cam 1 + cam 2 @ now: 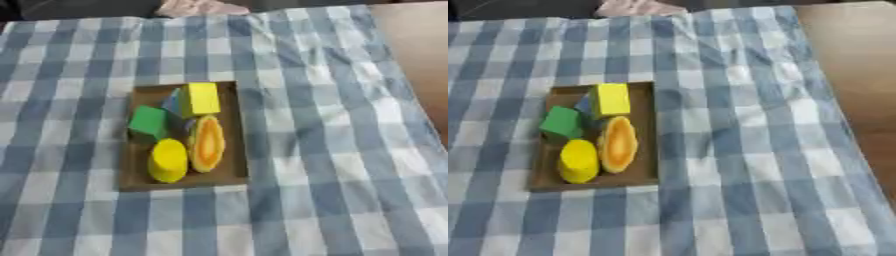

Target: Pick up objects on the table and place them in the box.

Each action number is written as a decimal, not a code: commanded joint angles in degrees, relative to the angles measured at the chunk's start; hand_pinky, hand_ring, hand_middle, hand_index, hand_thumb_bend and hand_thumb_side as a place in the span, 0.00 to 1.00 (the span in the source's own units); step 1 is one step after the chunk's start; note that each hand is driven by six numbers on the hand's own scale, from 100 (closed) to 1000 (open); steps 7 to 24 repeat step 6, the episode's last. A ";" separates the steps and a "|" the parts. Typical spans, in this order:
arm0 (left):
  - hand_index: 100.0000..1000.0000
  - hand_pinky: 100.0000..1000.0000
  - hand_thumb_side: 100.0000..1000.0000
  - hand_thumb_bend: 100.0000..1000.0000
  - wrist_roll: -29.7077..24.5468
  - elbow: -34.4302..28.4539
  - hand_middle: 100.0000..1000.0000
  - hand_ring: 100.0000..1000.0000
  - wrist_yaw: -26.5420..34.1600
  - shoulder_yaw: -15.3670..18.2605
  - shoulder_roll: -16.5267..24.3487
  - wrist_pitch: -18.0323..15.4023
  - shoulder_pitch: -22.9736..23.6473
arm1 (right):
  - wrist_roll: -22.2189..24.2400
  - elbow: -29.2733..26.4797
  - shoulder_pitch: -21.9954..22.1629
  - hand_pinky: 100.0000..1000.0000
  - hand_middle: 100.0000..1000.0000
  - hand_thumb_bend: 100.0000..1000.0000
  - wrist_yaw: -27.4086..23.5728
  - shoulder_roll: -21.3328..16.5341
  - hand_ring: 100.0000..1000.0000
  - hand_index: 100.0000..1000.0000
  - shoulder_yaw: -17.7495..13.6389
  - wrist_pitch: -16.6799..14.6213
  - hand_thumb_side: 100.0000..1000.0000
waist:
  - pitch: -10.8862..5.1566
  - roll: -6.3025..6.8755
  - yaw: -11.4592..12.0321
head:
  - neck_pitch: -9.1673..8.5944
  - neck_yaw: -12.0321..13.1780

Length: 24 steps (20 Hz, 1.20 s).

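**Everything is sitting in the box, and no hand is showing**

We are looking down at the worktop point(350, 165), which is wearing a blue and white checked cloth point(79, 60). The brown box point(229, 167) is lying a little left of the middle. It is a flat tray, longer from far to near than from side to side.

Inside it we are seeing five things. The yellow block point(202, 98) is sitting at the far end, and a blue piece point(172, 104) is peeking out just beside it on the left. The green block point(149, 121) is resting by the left wall. The yellow cylinder point(168, 160) is standing at the near end, and the orange oval thing point(206, 143) is lying beside it on the right, touching it. The orange thing is pointing far to near, like the box.

We are not finding any toy out on the cloth, so we are thinking the job is done or nearly done.

Neither hand is showing, so we cannot tell what the fingers are doing, or which hand is nearer to the box.
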 commanded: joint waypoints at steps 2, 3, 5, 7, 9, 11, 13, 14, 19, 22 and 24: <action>0.86 0.72 0.59 0.00 1.86 -1.67 0.65 0.72 1.21 2.56 -2.85 -2.32 3.15 | -0.80 -0.96 -0.80 0.87 0.61 0.00 -1.03 -0.85 0.70 0.88 -0.99 -0.69 0.43 | -0.88 -0.24 0.05 | -0.70 0.68; 0.86 0.72 0.59 0.00 1.93 -1.67 0.65 0.72 1.22 2.88 -3.72 -2.77 3.98 | -0.88 -0.96 -0.83 0.87 0.61 0.00 -1.24 -0.74 0.70 0.88 -1.01 -0.90 0.43 | -0.88 -0.24 0.03 | -0.80 0.74; 0.87 0.71 0.60 0.00 1.73 -1.68 0.65 0.72 1.08 3.32 -5.04 -3.23 5.31 | -0.92 -0.96 -0.76 0.87 0.64 0.00 -1.76 -0.56 0.72 0.88 -1.01 -1.48 0.43 | -0.93 -0.19 0.01 | -0.85 0.72; 0.87 0.71 0.60 0.00 1.64 -1.68 0.65 0.72 1.05 3.47 -5.63 -3.31 5.86 | -0.86 -0.96 -0.69 0.87 0.66 0.00 -2.03 -0.51 0.74 0.89 -1.01 -1.78 0.44 | -0.97 -0.15 -0.01 | -0.83 0.73; 0.87 0.71 0.60 0.00 1.64 -1.68 0.65 0.72 1.05 3.47 -5.63 -3.31 5.86 | -0.86 -0.96 -0.69 0.87 0.66 0.00 -2.03 -0.51 0.74 0.89 -1.01 -1.78 0.44 | -0.97 -0.15 -0.01 | -0.83 0.73; 0.87 0.71 0.60 0.00 1.64 -1.68 0.65 0.72 1.05 3.47 -5.63 -3.31 5.86 | -0.86 -0.96 -0.69 0.87 0.66 0.00 -2.03 -0.51 0.74 0.89 -1.01 -1.78 0.44 | -0.97 -0.15 -0.01 | -0.83 0.73; 0.87 0.71 0.60 0.00 1.64 -1.68 0.65 0.72 1.05 3.47 -5.63 -3.31 5.86 | -0.86 -0.96 -0.69 0.87 0.66 0.00 -2.03 -0.51 0.74 0.89 -1.01 -1.78 0.44 | -0.97 -0.15 -0.01 | -0.83 0.73; 0.87 0.71 0.60 0.00 1.64 -1.68 0.65 0.72 1.05 3.47 -5.63 -3.31 5.86 | -0.86 -0.96 -0.69 0.87 0.66 0.00 -2.03 -0.51 0.74 0.89 -1.01 -1.78 0.44 | -0.97 -0.15 -0.01 | -0.83 0.73; 0.87 0.71 0.60 0.00 1.64 -1.68 0.65 0.72 1.05 3.47 -5.63 -3.31 5.86 | -0.86 -0.96 -0.69 0.87 0.66 0.00 -2.03 -0.51 0.74 0.89 -1.01 -1.78 0.44 | -0.97 -0.15 -0.01 | -0.83 0.73; 0.87 0.71 0.60 0.00 1.64 -1.68 0.65 0.72 1.05 3.47 -5.63 -3.31 5.86 | -0.86 -0.96 -0.69 0.87 0.66 0.00 -2.03 -0.51 0.74 0.89 -1.01 -1.78 0.44 | -0.97 -0.15 -0.01 | -0.83 0.73; 0.87 0.71 0.60 0.00 1.64 -1.68 0.65 0.72 1.05 3.47 -5.63 -3.31 5.86 | -0.86 -0.96 -0.69 0.87 0.66 0.00 -2.03 -0.51 0.74 0.89 -1.01 -1.78 0.44 | -0.97 -0.15 -0.01 | -0.83 0.73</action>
